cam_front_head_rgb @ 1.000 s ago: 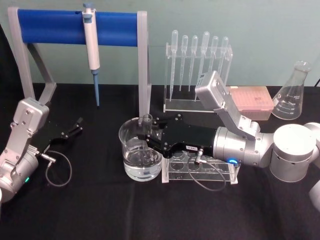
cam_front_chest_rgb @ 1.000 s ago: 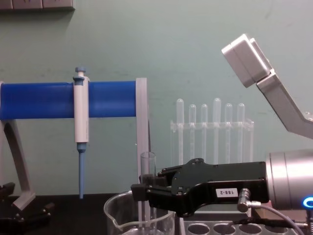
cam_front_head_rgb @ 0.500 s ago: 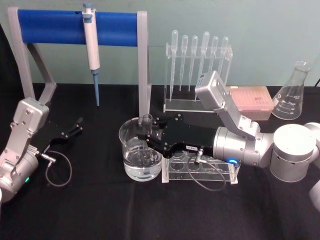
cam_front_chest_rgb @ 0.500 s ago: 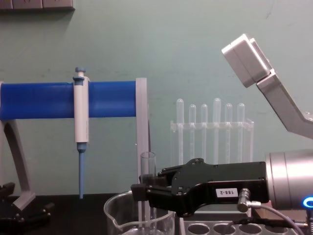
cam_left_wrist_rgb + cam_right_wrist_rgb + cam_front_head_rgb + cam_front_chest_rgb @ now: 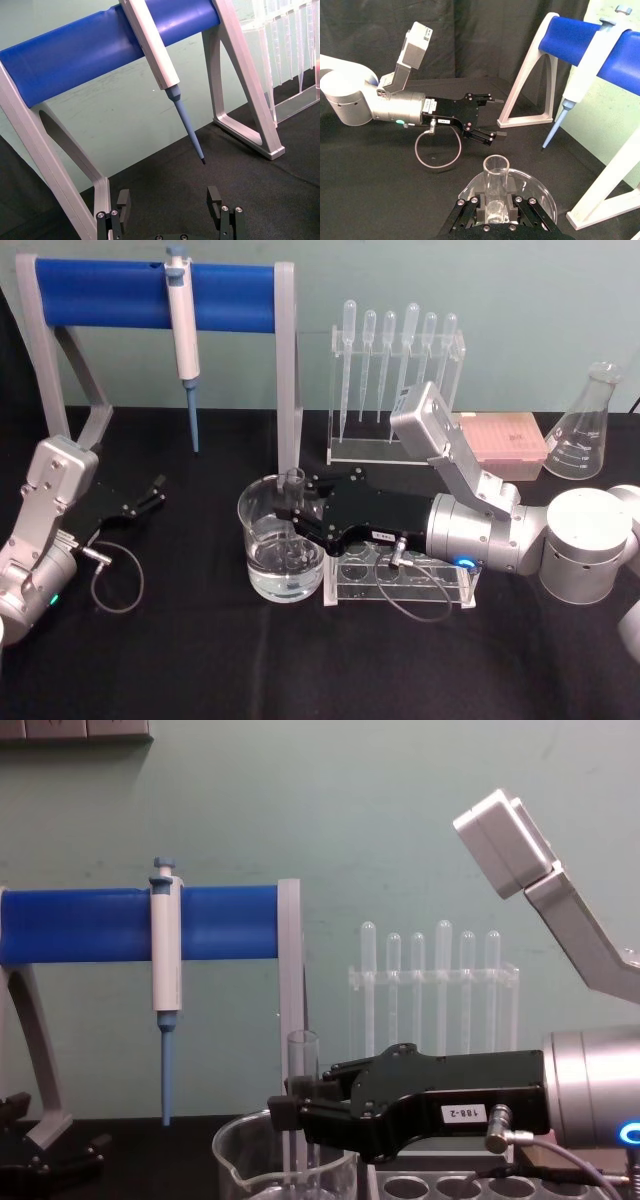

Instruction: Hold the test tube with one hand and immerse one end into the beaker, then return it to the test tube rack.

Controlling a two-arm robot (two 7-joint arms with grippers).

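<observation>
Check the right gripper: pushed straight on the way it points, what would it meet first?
Probably the far wall of the beaker: the right gripper is shut on the tube standing inside it. Beyond, farther off, sits the open left gripper.

This is a laboratory workspace, laid out on a black-draped surface. Along its far edge stand a pipettor hung on a blue-barred stand, a clear holder of plastic pipettes, a pink tip box and a conical flask. Near the middle sit a glass beaker and a test tube rack.
</observation>
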